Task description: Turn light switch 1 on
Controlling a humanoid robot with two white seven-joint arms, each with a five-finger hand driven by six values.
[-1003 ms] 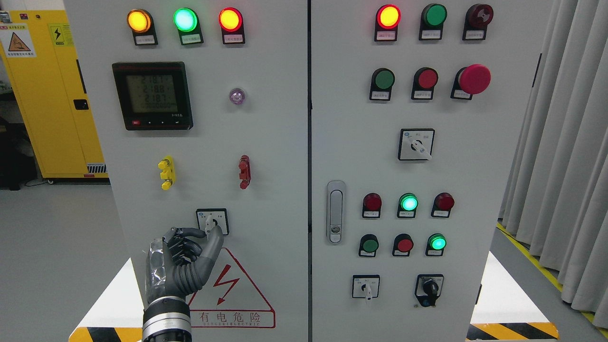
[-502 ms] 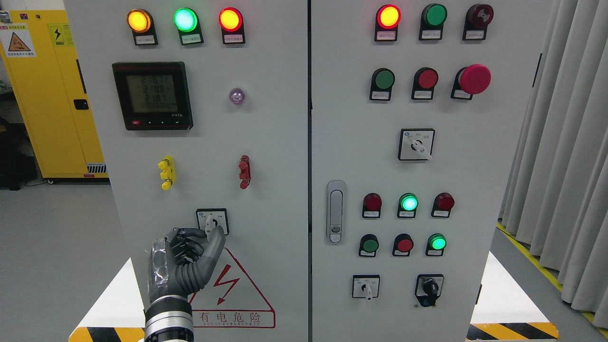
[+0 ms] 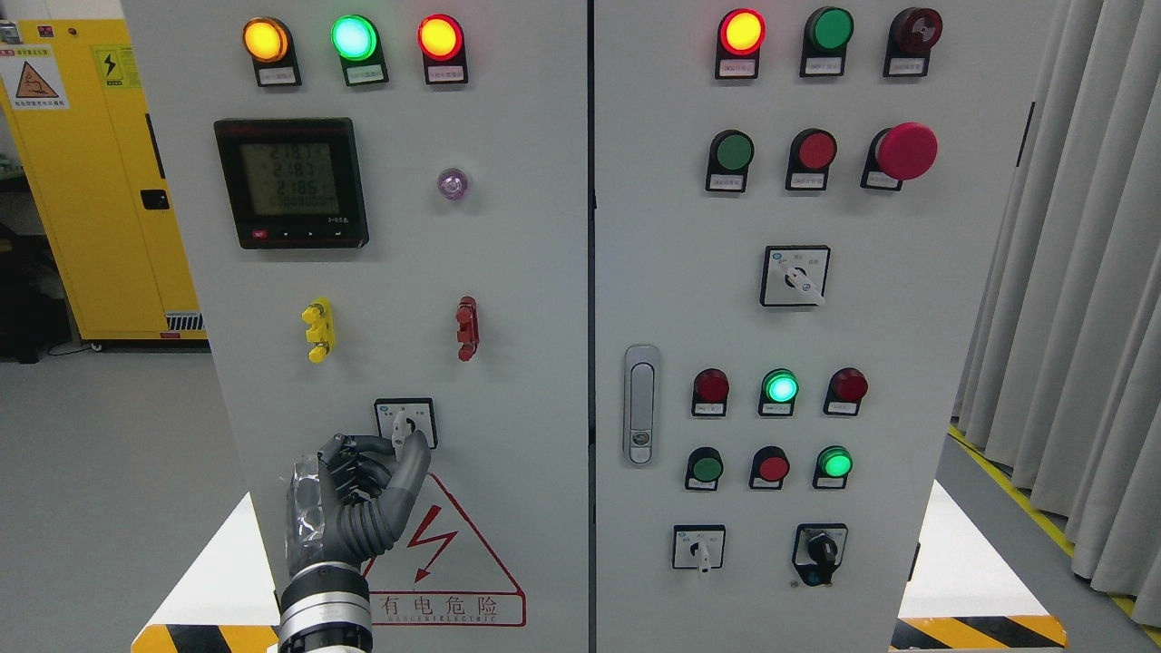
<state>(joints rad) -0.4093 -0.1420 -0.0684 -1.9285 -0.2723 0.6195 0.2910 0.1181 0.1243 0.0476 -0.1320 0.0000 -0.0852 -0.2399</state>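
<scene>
One robot hand (image 3: 363,494) was all you had in view, the left one, its arm rising from the bottom edge of the left cabinet door (image 3: 526,272). Its fingers were curled and its thumb (image 3: 410,464) stretched up, the tips pinched onto the white lever of the rotary switch (image 3: 405,423). That switch sat low on the left door, below the yellow handle (image 3: 317,330) and red handle (image 3: 466,327), just above the red warning triangle (image 3: 444,553). You would have seen the hand covering the triangle's left corner. The digital meter (image 3: 291,182) sat near the door's upper left.
</scene>
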